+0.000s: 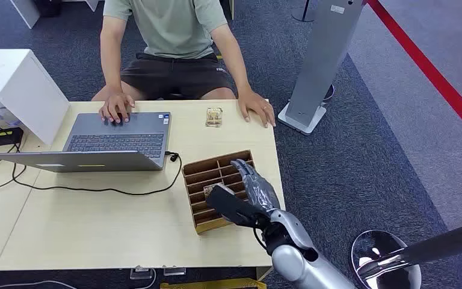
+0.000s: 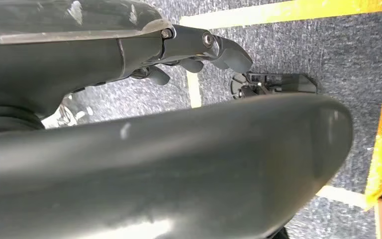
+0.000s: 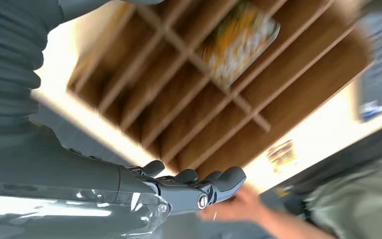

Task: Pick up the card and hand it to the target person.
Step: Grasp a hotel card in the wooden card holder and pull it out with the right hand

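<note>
Card [image 3: 238,42] lying tilted in a compartment of the brown divided box [image 1: 204,180], yellow and white print facing up, blurred in the right wrist view. In the head view, a small pale piece visible in a slot of the box just beside the thumb, too small to tell for sure as the same card. Box sitting near the right front corner of the desk [image 1: 96,223], its slots running in rows.

Right robot hand [image 1: 249,192] hovering over the right part of the box, fingers [image 3: 219,181] spread and slightly curled, thumb apart, holding nothing, not touching the card. Silver arm coming in from the lower right.

Left robot hand [image 2: 199,50] hanging over grey carpet with yellow tape lines, fingers loosely curled with nothing in them.

Farther back on the desk, a small stack of printed cards near the far edge. Grey laptop [image 1: 114,141] open to the left of the box, a black cable looping from it across the desk. White box [image 1: 18,87] at the far left.

Person in a green shirt [image 1: 168,27] seated behind the desk, 1 hand [image 1: 115,108] on the laptop, the other hand [image 1: 257,108] flat on the desk near the cards.
</note>
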